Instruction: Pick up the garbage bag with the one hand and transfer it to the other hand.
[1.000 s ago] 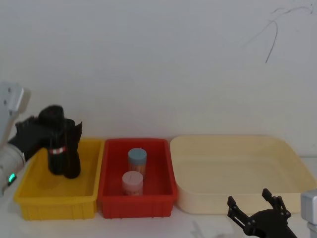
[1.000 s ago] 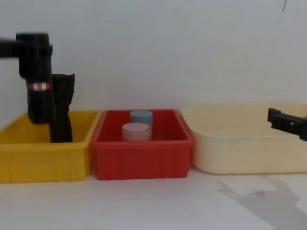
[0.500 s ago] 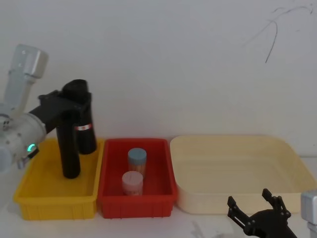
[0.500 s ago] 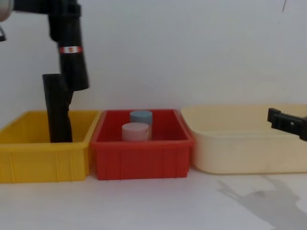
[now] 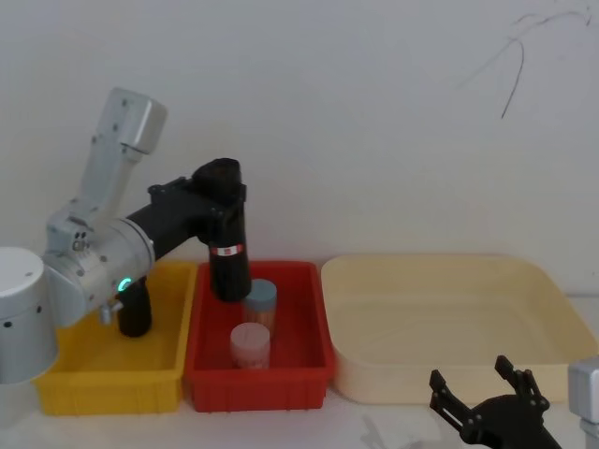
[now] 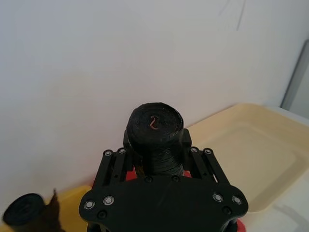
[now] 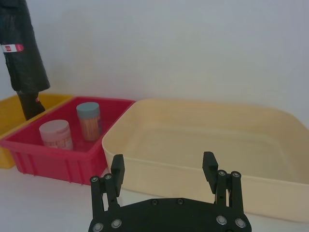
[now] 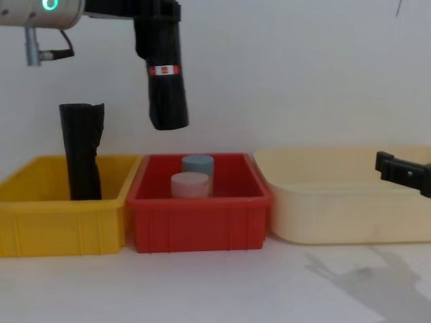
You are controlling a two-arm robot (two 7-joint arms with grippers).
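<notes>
The jaws of the left gripper (image 5: 218, 190) are clamped on the upper end of the garbage bag (image 5: 227, 267), a glossy black roll with a small red-and-white label (image 8: 163, 70) partway down. The bag hangs nearly upright in the air over the left part of the red bin (image 8: 199, 225), and in the chest view its lower end sits well above the bin's rim. A blue-lidded jar (image 5: 259, 301) and a pink-lidded jar (image 5: 250, 344) stand inside that bin. A second black roll (image 8: 81, 151) with a ragged top stands upright in the yellow bin (image 8: 60, 222) just beside it. The right gripper (image 7: 163, 162) waits low over the table (image 8: 202, 289) in front of the cream tray (image 5: 449, 309), its jaws apart and holding nothing.
</notes>
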